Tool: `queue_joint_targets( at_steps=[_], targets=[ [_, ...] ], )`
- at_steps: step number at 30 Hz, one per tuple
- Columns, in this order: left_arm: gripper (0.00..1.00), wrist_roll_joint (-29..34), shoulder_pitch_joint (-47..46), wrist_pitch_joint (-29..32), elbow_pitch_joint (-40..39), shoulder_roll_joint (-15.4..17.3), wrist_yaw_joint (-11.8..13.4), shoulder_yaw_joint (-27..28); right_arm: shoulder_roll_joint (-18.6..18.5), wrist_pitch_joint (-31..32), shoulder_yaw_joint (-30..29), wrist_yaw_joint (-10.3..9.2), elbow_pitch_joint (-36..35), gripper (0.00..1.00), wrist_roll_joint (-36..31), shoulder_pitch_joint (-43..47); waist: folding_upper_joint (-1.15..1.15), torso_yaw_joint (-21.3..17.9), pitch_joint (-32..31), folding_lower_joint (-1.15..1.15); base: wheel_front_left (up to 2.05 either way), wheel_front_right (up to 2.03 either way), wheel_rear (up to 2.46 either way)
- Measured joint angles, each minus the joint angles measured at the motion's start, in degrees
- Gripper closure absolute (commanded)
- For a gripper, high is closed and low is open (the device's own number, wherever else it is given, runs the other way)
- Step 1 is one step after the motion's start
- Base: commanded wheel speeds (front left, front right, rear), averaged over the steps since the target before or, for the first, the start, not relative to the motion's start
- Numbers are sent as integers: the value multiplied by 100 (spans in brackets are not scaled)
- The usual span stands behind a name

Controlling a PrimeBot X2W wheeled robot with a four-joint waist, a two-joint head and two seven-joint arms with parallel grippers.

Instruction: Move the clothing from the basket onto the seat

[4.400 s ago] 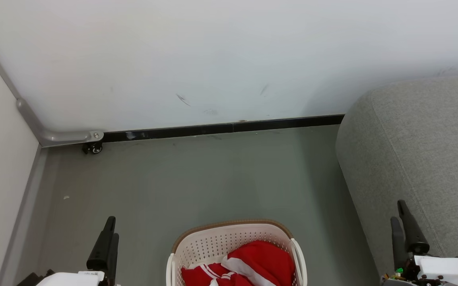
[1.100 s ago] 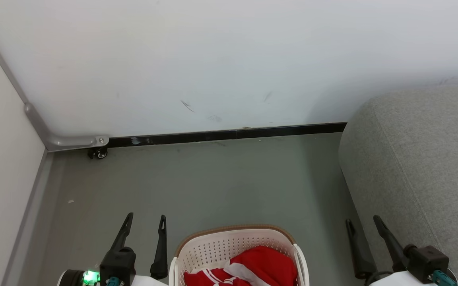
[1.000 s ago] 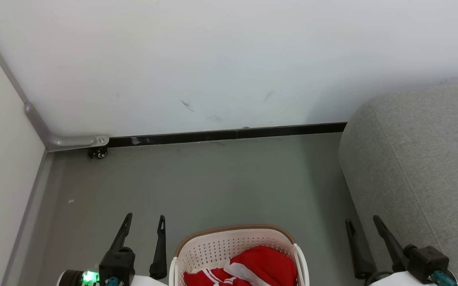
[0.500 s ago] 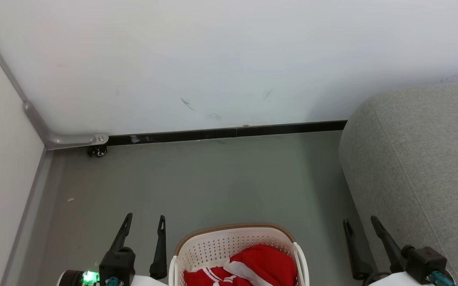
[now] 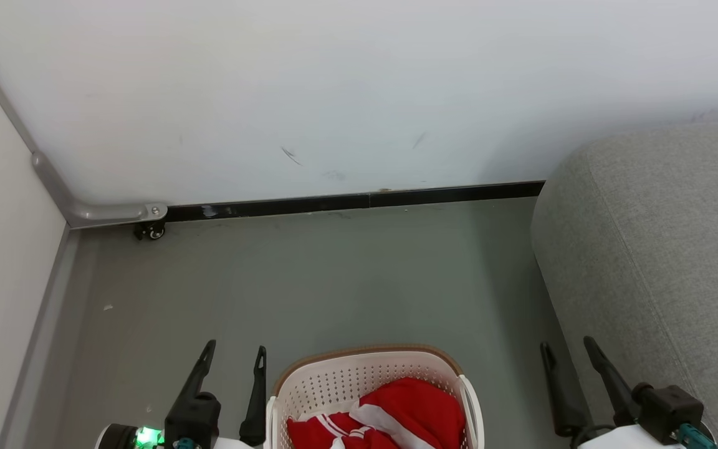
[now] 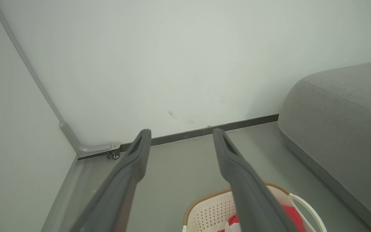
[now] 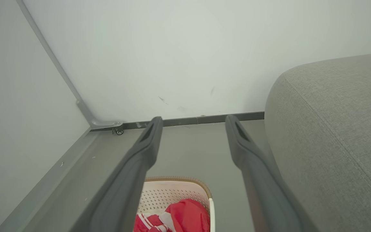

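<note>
On my screen the cream-white perforated laundry basket point(image 5: 359, 380) reads as smooth moulded plastic with a brown woven-look rim, and the bright red white-striped clothing point(image 5: 415, 405) in it looks like soft, matt cloth. The big light grey sofa point(image 5: 658, 249) is covered in coarse woven fabric with stitched seams. I also see a matt, smooth grey floor point(image 5: 334, 280), a smooth, scuffed white wall point(image 5: 334, 81), a glossy black skirting strip point(image 5: 346, 201) and a dull grey metal corner rail point(image 5: 103, 215).

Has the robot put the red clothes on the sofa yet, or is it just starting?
Just starting. Nothing is done: the red clothing lies in the basket. Nothing is in hand either: the left gripper and right gripper hang open and empty beside the basket. All the moving onto the grey seat is left.
</note>
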Motion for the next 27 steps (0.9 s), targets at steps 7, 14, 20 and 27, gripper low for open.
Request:
queue_joint_targets(
  at_steps=[7, 14, 20, 27],
  targets=[
    [0, 137, -70, 0, 137, 76, -152, -143, -1, -33, -146, 0, -63, 0, 0, 0, 0, -32, 90, 0, 0, 0, 0],
    [0, 202, -263, 0, 352, 87, -300, -291, 0, -40, -207, 0, -159, 0, 0, 0, 0, -80, 231, 0, 0, 0, 0],
    [0, 297, -378, 0, 530, 85, -439, -485, 1, -57, -290, 0, -280, 0, 0, 0, 0, -129, 367, 0, 0, 0, 0],
    [0, 479, -598, 0, 775, 82, -628, -719, 1, -81, -499, 0, -461, 0, -25, -3, 0, -212, 606, 0, 0, 0, 0]
  ],
)
